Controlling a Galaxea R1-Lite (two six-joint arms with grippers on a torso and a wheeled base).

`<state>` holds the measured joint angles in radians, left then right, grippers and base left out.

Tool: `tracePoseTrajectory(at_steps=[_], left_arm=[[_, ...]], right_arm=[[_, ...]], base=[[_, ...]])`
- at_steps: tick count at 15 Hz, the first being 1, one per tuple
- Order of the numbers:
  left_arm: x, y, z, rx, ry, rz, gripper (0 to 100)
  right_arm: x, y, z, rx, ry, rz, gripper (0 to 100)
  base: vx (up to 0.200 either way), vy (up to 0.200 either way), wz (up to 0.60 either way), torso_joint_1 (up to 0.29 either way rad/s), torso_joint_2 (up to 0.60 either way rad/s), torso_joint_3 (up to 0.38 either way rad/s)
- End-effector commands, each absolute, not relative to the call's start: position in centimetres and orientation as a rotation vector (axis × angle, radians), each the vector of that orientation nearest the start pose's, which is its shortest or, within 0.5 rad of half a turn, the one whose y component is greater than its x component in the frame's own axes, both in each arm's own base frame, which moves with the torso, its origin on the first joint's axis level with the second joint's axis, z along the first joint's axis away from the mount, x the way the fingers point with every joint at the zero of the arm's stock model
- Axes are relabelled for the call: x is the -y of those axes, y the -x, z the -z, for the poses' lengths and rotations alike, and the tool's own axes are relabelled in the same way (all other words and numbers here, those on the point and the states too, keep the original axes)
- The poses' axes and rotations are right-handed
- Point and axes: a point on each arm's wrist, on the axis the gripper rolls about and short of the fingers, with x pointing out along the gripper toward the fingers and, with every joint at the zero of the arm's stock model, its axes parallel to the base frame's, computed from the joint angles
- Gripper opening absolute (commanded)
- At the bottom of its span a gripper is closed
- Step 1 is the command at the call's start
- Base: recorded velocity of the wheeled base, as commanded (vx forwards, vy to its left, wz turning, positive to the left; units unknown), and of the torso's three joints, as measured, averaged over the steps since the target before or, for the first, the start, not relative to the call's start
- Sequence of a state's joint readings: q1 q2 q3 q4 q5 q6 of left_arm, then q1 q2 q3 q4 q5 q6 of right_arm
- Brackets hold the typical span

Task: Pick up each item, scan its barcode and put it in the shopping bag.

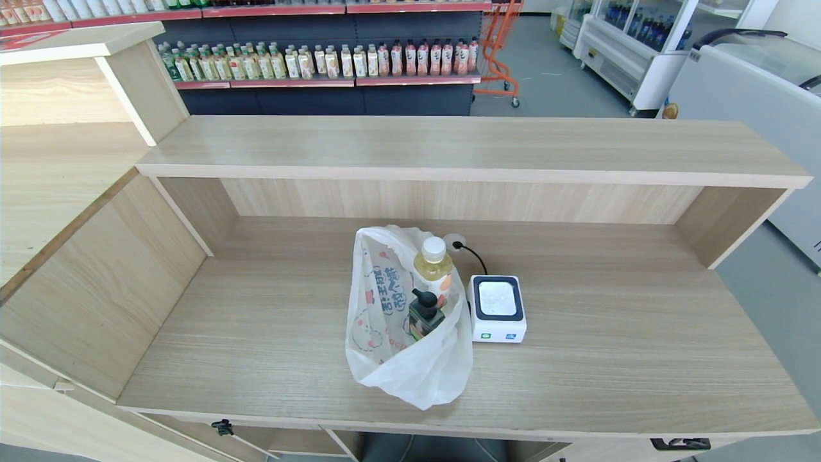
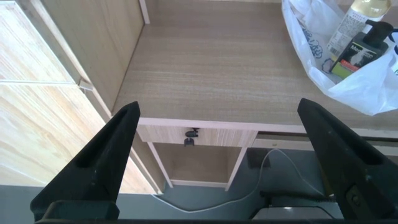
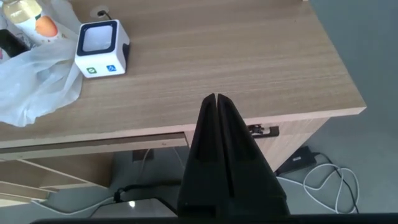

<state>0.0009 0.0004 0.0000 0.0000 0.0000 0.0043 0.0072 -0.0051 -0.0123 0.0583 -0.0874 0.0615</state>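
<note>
**A:** Head view has the pale bottle and the dark pump bottle standing inside the shopping bag, with the scanner just beside it. What could go wrong?

**B:** The bag is limp and gaping, so I judge a nudge could tip it and spill both. My left claw is spread, my right claw pressed together. Both are empty, well apart from the bag.

**A:** Anything hidden?

**B:** The bag's bottom, and any barcodes.

yellow bottle | lower half hidden in shopping bag | pump bottle | base hidden
</note>
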Motion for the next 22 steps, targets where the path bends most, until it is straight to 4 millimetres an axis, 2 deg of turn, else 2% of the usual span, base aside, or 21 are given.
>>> tracePoseTrajectory(at_steps=[1,3,7,12,22], left_arm=[[0.01,2.28,-7.55,0.000,-0.005,-0.003,100],[0.00,2.28,-7.55,0.000,-0.003,-0.002,100],[0.00,2.26,-7.55,-0.003,-0.005,-0.002,100],[0.00,2.27,-7.55,-0.002,-0.002,0.000,100],[0.00,2.27,-7.55,-0.002,-0.002,-0.002,100]], right_arm=[[0.21,2.39,-7.29,-0.044,-0.058,0.081,0],[0.21,2.39,-7.29,-0.044,-0.055,0.081,0],[0.21,2.39,-7.29,-0.043,-0.061,0.081,0],[0.21,2.39,-7.29,-0.044,-0.059,0.081,0],[0.21,2.39,-7.29,-0.043,-0.061,0.081,0]], base=[[0.000,-0.200,0.00,0.007,0.00,0.002],[0.000,-0.200,0.00,0.007,0.00,0.000],[0.000,0.000,0.00,0.000,0.00,0.000],[0.200,0.000,0.00,0.000,0.00,0.000],[0.000,0.000,0.00,0.000,0.00,0.000]])
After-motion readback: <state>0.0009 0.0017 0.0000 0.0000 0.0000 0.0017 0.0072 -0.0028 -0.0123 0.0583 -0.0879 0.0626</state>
